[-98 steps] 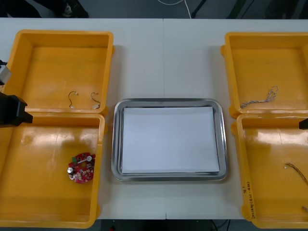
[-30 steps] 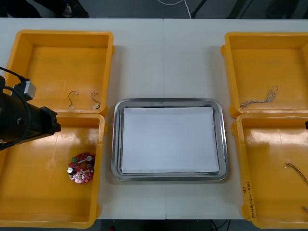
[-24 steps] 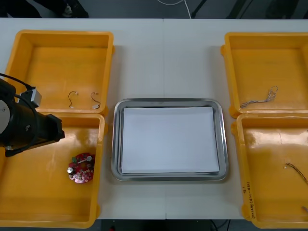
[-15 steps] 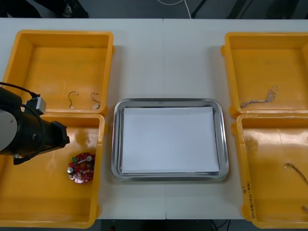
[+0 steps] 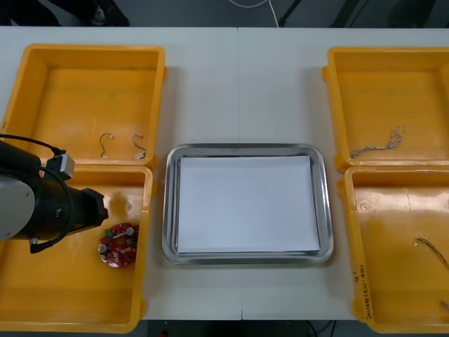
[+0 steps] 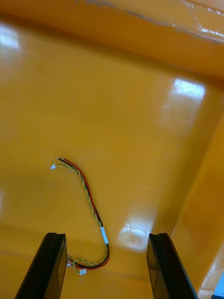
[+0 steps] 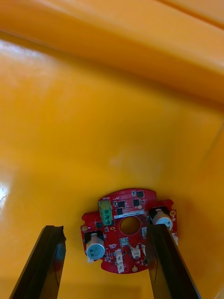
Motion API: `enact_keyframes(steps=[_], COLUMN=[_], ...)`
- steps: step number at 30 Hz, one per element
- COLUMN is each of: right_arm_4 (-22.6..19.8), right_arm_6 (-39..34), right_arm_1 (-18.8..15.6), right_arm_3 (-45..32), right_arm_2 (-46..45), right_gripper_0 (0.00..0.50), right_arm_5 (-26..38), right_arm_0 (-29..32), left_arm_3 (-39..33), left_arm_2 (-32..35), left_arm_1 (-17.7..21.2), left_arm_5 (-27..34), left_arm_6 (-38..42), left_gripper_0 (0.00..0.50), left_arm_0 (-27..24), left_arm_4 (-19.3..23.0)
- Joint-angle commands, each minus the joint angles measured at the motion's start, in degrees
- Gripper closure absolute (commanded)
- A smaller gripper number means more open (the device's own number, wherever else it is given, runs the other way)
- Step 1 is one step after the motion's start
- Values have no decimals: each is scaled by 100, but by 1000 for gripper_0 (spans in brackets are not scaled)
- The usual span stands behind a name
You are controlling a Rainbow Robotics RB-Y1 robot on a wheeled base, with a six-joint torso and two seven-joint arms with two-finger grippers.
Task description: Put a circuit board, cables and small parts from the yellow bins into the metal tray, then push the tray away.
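Left end effector (image 7: pixel 105 229) swung in: spread, board (image 7: pixel 125 230) ahead, off towards its right finger. Right end effector (image 6: pixel 105 236) spread over cable (image 6: pixel 91 205).

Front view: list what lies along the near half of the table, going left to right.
left gripper, over the near left bin → round red circuit board → metal tray → red and yellow cable

We note the left arm (image 5: pixel 42 210) over the near left yellow bin (image 5: pixel 70 309), its dark tip just beside the round red circuit board (image 5: pixel 118 245). On the tabletop (image 5: pixel 238 84), the metal tray (image 5: pixel 168 210) sits central, white inside.
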Motion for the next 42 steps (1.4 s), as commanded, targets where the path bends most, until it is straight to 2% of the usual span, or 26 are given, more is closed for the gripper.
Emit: enact_keyframes(steps=[1, 10, 18, 42], right_arm_4=[-57, 4, 110, 4], right_arm_6=[635, 811, 899, 872], right_arm_1=[-290, -290, -290, -290], right_arm_3=[-33, -24, 214, 961], right_arm_2=[-205, -179, -109, 814], right_gripper_0=[0, 0, 0, 0], right_arm_5=[-252, -903, -1448, -1465], right_arm_0=[434, 1190, 1726, 645], left_arm_3=[-183, -104, 125, 626], left_arm_2=[-188, -346, -504, -838], left_arm_1=[-81, -81, -72, 51], left_arm_5=[-172, -207, -497, -910], left_arm_6=[562, 606, 624, 597], left_gripper_0=[0, 0, 0, 0], left_arm_0=[237, 246, 246, 281], left_arm_4=[-104, -201, -280, -394])
